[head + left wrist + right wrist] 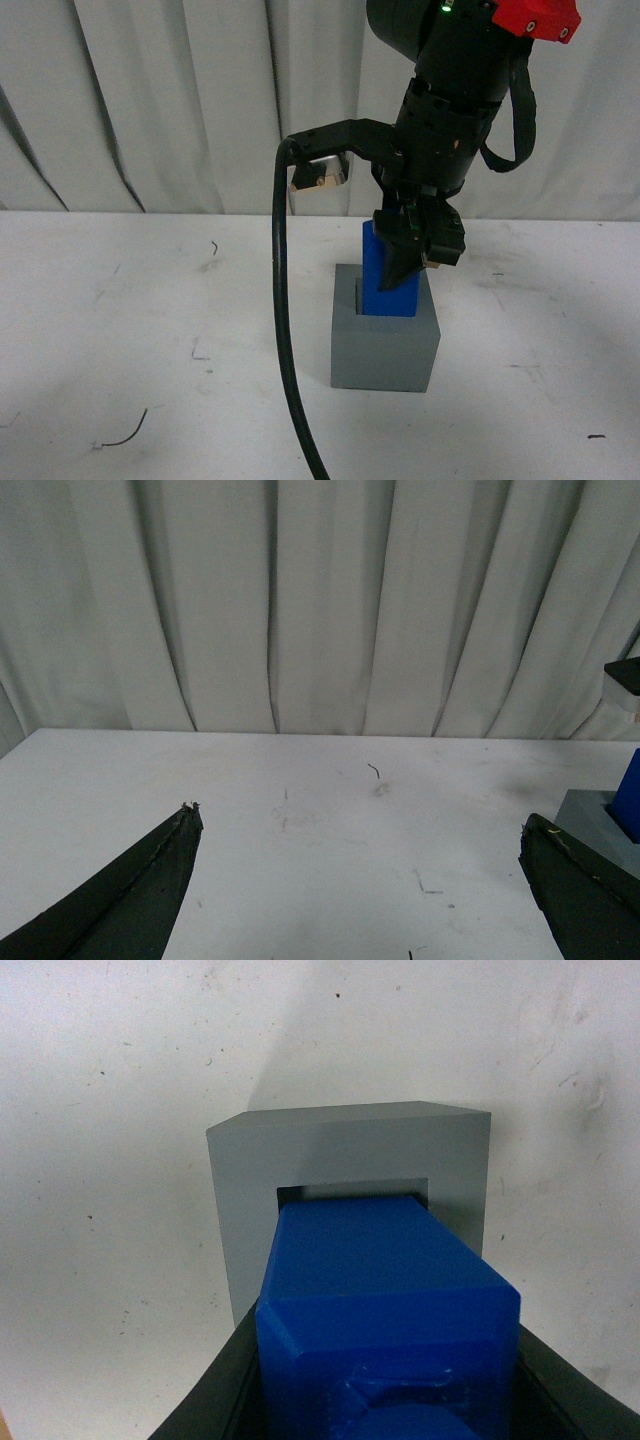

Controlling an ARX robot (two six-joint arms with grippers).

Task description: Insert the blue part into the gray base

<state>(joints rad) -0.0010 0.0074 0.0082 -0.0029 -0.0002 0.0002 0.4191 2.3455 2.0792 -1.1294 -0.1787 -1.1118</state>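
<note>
Recess point(358, 292) of gray base point(385, 355): blue part point(372, 265) (upright)

A scuffed white table point(120, 330) spreads beneath the right gripper point(408, 272), and a pleated pale curtain point(180, 100) hangs behind it. A thin curved wire scrap point(128, 437) lies well to the gripper's left, nearer the camera. A small dark curl point(214, 246) sits left of the gripper by the table's far edge. A dark fleck point(596, 436) lies off to the gripper's right.

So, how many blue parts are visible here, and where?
1. The blue part stands upright, its lower end in the recess of the gray base, gripped by the right hand. No other shows behind the arm.
</note>
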